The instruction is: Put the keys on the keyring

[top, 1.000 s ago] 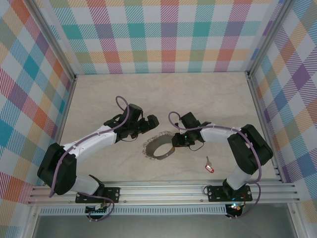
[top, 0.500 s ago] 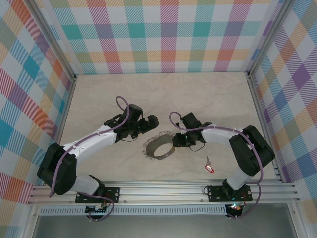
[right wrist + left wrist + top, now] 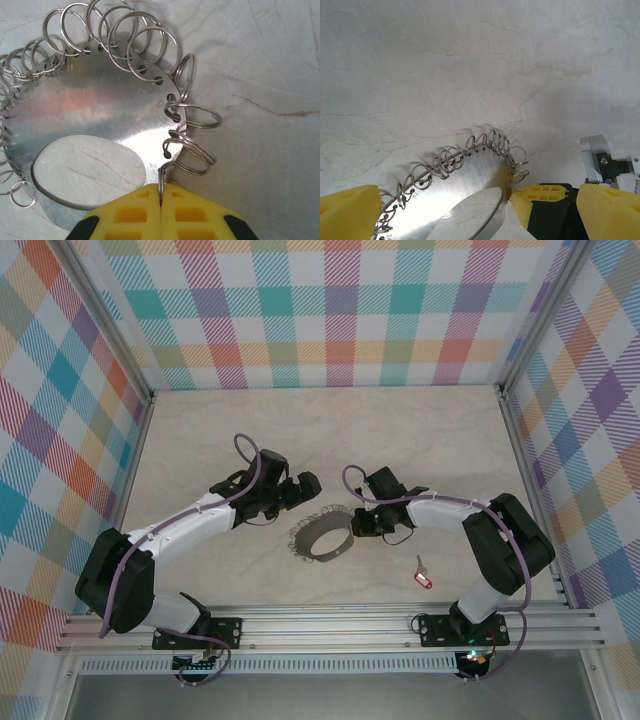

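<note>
Between the 2 pairs of fingers, at the middle of the worktop (image 3: 330, 435), the keyring (image 3: 322, 536) lies flat. It is a grey metal band, and its rim is fringed with many small wire loops.

**Right fingers.** The right fingers (image 3: 127, 217) are pressed fully together on 1 wire loop (image 3: 160, 181) at the part of the rim nearest them. Its thin wire is pinched edge-on between the yellow pads.

**Left fingers.** The left fingers (image 3: 350, 210) are spread wide and hold nothing. They hover well above the worktop, on the far side of the keyring, with the fringed rim between them in the left wrist view. They do not touch the metal.

**Key.** The key (image 3: 423, 578) has a red tag and a short silver blade. It lies on the worktop well apart from the right fingers, on the side of the right arm's base. It is farther again from the left fingers, and nothing touches it.

**Progress.**
- **Stage:** the task appears to be at an early stage.
- **Done:** the keyring is gripped by 1 of its loops, which reads as the steadying step.
- **Not done:** no key hangs on any loop that can be seen.
- **Left to do:**
  1. Pick up the key.
  2. Bring its head to a loop.
  3. Work the wire through the hole in the head.
  4. Let go.
- **Likely difficulty:** the free fingers are the left pair, while the key lies on the right fingers' side. The reach or the division of roles will probably need care.
</note>
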Controlling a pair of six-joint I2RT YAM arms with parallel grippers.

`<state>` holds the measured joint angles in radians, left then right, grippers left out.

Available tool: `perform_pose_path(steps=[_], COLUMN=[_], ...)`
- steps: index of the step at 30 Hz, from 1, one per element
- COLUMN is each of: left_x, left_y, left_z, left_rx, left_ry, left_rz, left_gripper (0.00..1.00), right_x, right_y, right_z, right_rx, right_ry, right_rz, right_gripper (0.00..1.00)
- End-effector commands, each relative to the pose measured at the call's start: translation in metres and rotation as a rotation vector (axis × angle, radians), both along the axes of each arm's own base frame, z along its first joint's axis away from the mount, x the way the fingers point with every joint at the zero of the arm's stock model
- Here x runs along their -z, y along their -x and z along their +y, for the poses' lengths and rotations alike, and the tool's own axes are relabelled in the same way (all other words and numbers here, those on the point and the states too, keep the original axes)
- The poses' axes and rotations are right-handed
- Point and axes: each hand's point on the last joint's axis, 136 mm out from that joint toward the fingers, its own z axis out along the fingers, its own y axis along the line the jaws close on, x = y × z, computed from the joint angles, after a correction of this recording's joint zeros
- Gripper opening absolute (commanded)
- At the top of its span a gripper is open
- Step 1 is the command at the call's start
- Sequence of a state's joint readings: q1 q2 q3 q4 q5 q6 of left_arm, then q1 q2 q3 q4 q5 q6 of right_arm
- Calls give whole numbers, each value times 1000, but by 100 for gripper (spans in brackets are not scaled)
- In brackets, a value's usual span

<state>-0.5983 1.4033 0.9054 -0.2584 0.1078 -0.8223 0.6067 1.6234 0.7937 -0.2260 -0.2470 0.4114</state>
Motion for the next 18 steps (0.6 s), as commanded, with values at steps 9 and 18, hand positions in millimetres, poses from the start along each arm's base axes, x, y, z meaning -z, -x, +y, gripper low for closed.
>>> perform_pose_path(steps=[9,18], left_x=[-7,-21], left_y=[-6,-10], left_z=[1,-2], left_rx=[-1,14], left_ry=[9,10], left_rz=[-18,-53], left_gripper=[100,100], right_x=[-21,-82], right_y=[-2,-7], right_z=[5,26], right_rx=[-58,-229], right_ry=[-22,-177], right_rz=[-54,-241], right_gripper=[0,0])
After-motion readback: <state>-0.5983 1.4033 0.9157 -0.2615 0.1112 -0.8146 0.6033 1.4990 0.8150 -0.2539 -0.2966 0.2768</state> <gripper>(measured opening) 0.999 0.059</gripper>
